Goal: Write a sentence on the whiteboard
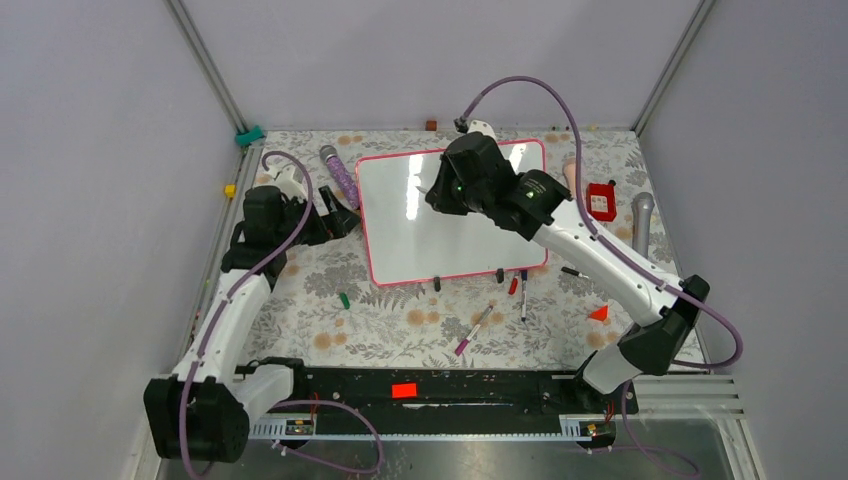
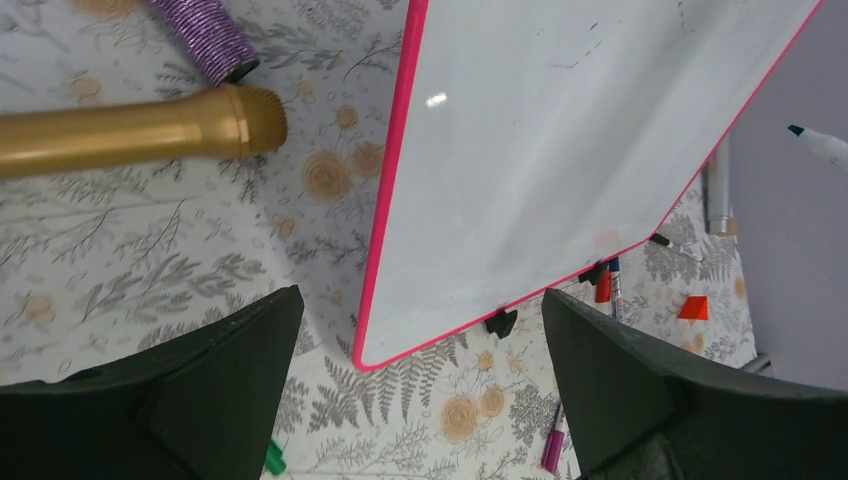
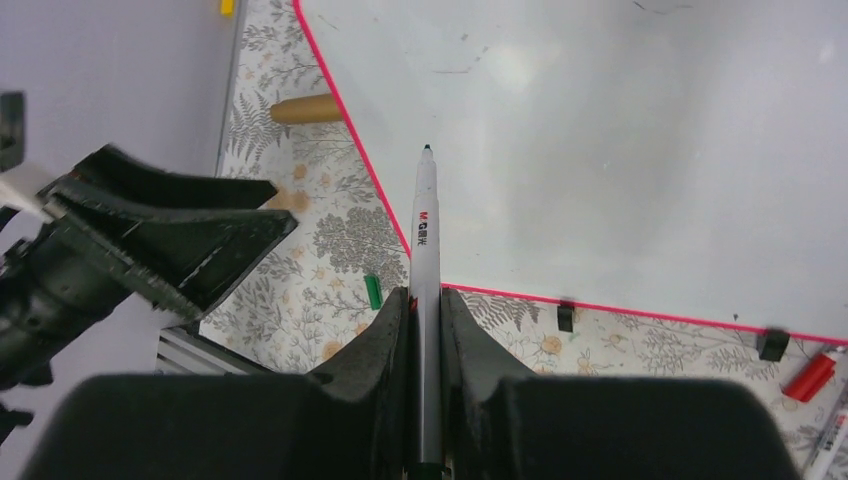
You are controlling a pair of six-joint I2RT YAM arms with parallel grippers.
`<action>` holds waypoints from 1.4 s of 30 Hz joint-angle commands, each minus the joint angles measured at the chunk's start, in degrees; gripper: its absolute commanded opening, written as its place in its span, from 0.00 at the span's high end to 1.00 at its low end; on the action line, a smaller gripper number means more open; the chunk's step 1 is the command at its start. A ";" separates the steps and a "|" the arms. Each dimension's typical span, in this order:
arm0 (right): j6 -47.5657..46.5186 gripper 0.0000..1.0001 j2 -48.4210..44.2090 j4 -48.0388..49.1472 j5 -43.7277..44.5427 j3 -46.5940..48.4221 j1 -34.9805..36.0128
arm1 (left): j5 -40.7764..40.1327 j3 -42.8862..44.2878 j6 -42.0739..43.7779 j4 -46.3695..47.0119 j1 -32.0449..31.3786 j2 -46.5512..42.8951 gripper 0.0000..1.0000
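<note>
Nearest the arms, a pink pen [image 1: 473, 330] lies on the flowery table cloth [image 1: 300, 320]. A green cap [image 1: 344, 299] is to its left and a small red triangle [image 1: 599, 313] is to its right. A little farther on, more pens and caps lie just beside the near edge of the whiteboard [image 1: 400, 235].

The whiteboard lies flat in the middle of the table. It is white and shiny, with a thin pink frame. Small black clips [image 3: 565, 317] sit against its near edge. A few thin dark marks [image 2: 575, 65] show on it.

The left gripper [image 2: 420, 300] is just beside the board's left edge. Its two fingers [image 2: 200, 400] are spread wide apart. They hold nothing and touch nothing.

The right gripper [image 3: 427, 300] hangs over the board. Its fingers are squeezed tight on a marker pen [image 3: 425, 220]. The pen sticks straight out in front, and its black tip has no cap. The tip points at the board, close to the pink frame on the left side. I cannot tell if the tip touches the board.

Past the left gripper, a gold microphone [image 2: 140, 130] and a sparkly purple microphone [image 2: 205, 35] lie on the cloth, near the board's left edge. On the right side of the board lie a small red box [image 1: 601, 201] and a silver microphone [image 1: 642, 220].
</note>
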 commanded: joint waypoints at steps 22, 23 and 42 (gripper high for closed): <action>-13.32 1.00 6.57 13.57 -8.31 4.79 0.36 | 27.11 7.87 10.62 24.99 2.61 27.88 0.23; -13.52 1.00 6.81 13.59 -8.19 5.17 0.36 | 27.32 7.69 11.26 25.35 2.62 27.88 0.27; -12.83 1.00 10.69 13.52 -4.51 9.09 0.36 | 43.67 9.82 16.33 21.94 4.53 34.12 0.01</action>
